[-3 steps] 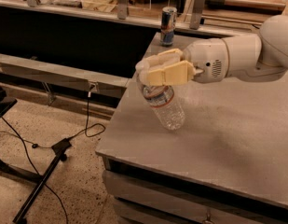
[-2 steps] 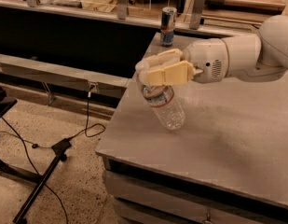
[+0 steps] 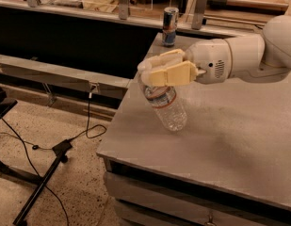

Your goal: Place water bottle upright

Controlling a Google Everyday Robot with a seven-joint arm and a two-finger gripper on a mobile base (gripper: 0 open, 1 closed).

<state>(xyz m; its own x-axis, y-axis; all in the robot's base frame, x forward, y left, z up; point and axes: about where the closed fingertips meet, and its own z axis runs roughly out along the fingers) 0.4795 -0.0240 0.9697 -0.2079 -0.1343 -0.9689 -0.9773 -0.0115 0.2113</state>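
Nearest, at 8 o'clock in the view, a black stand (image 3: 40,182) slants across the speckled floor, with thin black cables (image 3: 89,117) looping past it toward the table.

The grey table (image 3: 230,131) fills the lower right, its front edge running from 7 o'clock to 4 o'clock. On its near left part, close to the left edge, is the water bottle (image 3: 167,108). It is tilted rather than upright: its base touches the tabletop at the 5 o'clock end and its neck leans up toward 11 o'clock. A narrow label band (image 3: 158,97) circles it just below the fingers.

The gripper (image 3: 147,73) sits over the top of the bottle, its two cream fingers (image 3: 171,74) closed on the upper part, one on the far side and one on the near side of the neck. The white arm (image 3: 244,55) reaches in from 3 o'clock, level above the table surface.

Farther back, at 12 o'clock from the bottle and well apart from it, a blue-and-silver can (image 3: 170,26) stands upright near the table's far edge. Beyond it a ledge with grey posts (image 3: 123,1) crosses the top of the view.
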